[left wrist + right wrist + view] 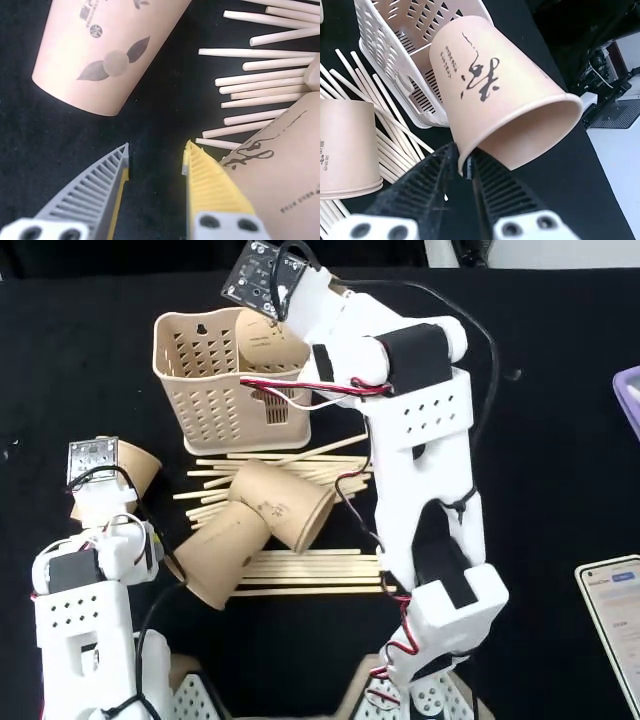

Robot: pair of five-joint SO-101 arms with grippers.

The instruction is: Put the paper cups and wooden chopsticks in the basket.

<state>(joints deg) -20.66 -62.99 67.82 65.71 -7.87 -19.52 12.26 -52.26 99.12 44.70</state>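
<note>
My right gripper [465, 152] is shut on the rim of a paper cup [500, 95] with brush lettering. It holds the cup tilted over the beige slotted basket [405, 50]. In the high view that cup [265, 345] sits at the basket's [215, 390] right side. Two more cups [280, 502] [220, 555] lie on their sides among the wooden chopsticks [300, 570]. My left gripper [157, 150] is open just above the black table, between a leaf-printed cup [105, 50] and a lettered cup [280, 170]. Chopsticks [260, 80] fan out beyond it.
A phone [615, 610] lies at the table's right edge, and a purple object [630, 395] pokes in farther back. The right arm [430, 470] crosses the table's middle above the chopsticks. Black cloth covers the table.
</note>
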